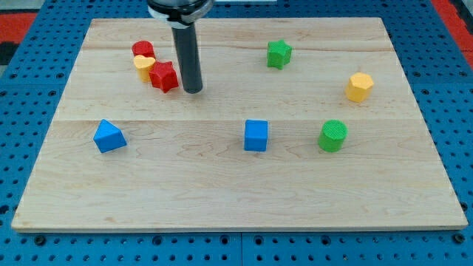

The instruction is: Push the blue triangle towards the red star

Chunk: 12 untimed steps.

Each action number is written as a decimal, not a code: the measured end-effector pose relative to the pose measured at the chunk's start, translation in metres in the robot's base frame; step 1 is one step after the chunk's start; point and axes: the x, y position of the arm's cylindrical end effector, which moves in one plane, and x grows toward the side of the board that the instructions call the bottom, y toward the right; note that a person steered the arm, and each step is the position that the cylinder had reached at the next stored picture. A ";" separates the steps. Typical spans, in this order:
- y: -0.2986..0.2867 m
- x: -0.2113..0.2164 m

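The blue triangle (109, 137) lies at the board's left, below the middle. The red star (164, 76) sits at the upper left, above and to the right of the triangle. My tip (193, 91) rests on the board just right of the red star, close to it or touching it, and far from the blue triangle. The dark rod rises from the tip to the view's top.
A yellow block (144, 66) and a red block (143, 50) sit right behind the red star's left. A blue cube (256, 135) is at centre, a green cylinder (332, 136) to its right, a yellow hexagon (359, 86) at right, a green star (278, 53) at top. The wooden board (236, 192) lies on blue pegboard.
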 end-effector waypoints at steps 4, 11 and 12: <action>-0.103 0.039; -0.166 0.130; -0.155 0.122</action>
